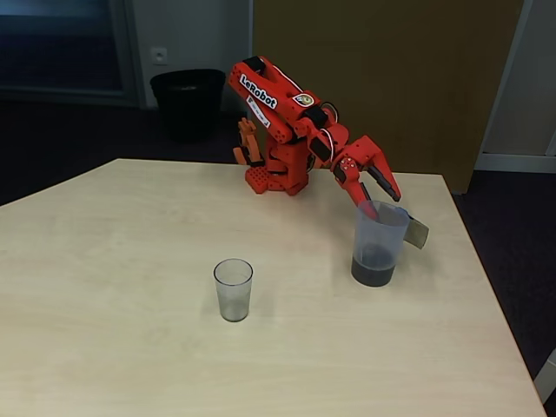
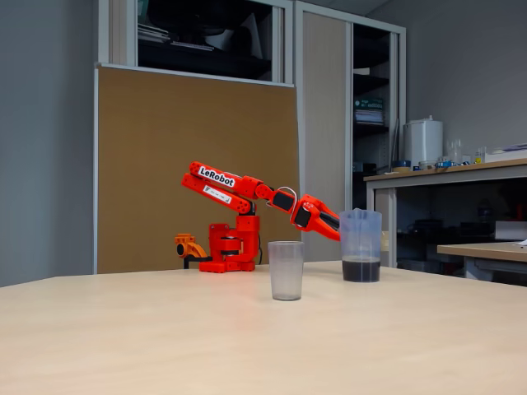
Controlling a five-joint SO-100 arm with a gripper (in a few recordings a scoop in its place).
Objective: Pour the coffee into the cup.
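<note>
Nearest on the smooth pale wood table stands the cup, a tapered clear tumbler. Well apart, the translucent spouted jug holds dark coffee at its bottom. Red pincer spreads narrowly beside the jug.

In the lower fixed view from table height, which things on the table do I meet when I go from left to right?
Arm base → cup → jug with the coffee at its bottom. The claw is left out, as it overlaps the jug's left side.

Red arm, near-black coffee, clear grey-tinted cup, pale wood table
</note>
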